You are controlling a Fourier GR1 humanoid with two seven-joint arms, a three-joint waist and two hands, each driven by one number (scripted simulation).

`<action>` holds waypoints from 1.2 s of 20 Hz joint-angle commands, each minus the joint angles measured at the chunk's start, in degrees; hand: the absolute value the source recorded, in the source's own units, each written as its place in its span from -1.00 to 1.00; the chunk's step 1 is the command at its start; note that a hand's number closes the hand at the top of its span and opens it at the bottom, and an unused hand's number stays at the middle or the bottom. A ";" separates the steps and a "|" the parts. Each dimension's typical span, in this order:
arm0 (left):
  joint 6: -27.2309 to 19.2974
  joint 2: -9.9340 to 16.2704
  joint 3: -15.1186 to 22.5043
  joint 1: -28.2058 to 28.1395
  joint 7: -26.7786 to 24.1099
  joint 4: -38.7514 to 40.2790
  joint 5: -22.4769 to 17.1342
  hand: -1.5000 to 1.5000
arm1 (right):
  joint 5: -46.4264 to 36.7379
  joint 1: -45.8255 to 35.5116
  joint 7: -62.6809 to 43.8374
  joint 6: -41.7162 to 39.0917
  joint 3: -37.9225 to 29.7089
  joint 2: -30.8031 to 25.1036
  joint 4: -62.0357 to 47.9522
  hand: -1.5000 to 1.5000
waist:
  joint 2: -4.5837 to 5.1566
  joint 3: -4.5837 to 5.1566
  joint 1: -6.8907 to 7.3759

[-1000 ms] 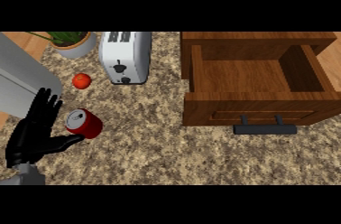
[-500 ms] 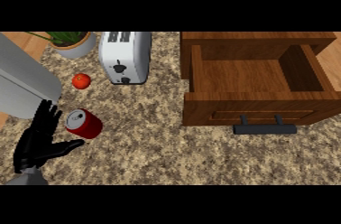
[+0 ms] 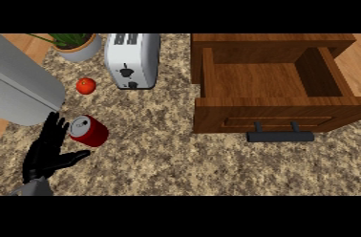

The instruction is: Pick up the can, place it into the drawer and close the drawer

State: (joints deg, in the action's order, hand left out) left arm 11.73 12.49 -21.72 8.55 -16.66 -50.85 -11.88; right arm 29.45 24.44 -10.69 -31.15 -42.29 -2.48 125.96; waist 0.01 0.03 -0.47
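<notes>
The left hand comes in from the lower left corner of the head view, palm turned toward the middle of the counter, its black fingers straight and pointing up the frame while the thumb sticks out to the right. It is spread open and has hold of nothing. The can, red with a silver top, stands upright on the speckled counter just to the right of those fingers, its silver end facing up; the fingertips stand right beside that end, and whether they touch it cannot be told. The thumb lies below the can and apart from it, so the can sits in the open crook between fingers and thumb without being gripped. Only a short stub of grey forearm shows at the bottom edge. The right hand does not show. Well to the right, the wooden drawer stands pulled open, its inside bare and its dark handle facing the near edge of the counter. Above the can lie a small red tomato, a white toaster and a potted plant, and a grey slab runs along the left side behind the hand.
</notes>
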 commanded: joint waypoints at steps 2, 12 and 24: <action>2.27 0.56 0.25 0.89 -2.78 5.08 -1.10 -1.00 | -1.14 -2.66 -1.22 0.10 -0.67 0.13 -0.84 -1.00 | -0.01 -0.01 0.18; 4.64 1.08 -1.14 9.93 -12.18 23.28 -1.35 -1.00 | -3.17 -3.58 0.34 -2.04 -0.28 2.36 -1.82 -1.00 | 0.14 0.02 -0.15; 10.24 1.00 0.41 15.78 -8.51 23.68 -4.62 1.00 | 3.80 0.58 -5.15 -2.03 -1.73 2.05 2.92 -1.00 | 0.06 0.02 -0.26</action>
State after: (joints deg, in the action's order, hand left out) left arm 20.09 12.73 -21.33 21.58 -24.60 -28.76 -15.85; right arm 31.82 24.46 -13.46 -33.39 -43.98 -0.65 127.23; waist 0.04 0.03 -0.62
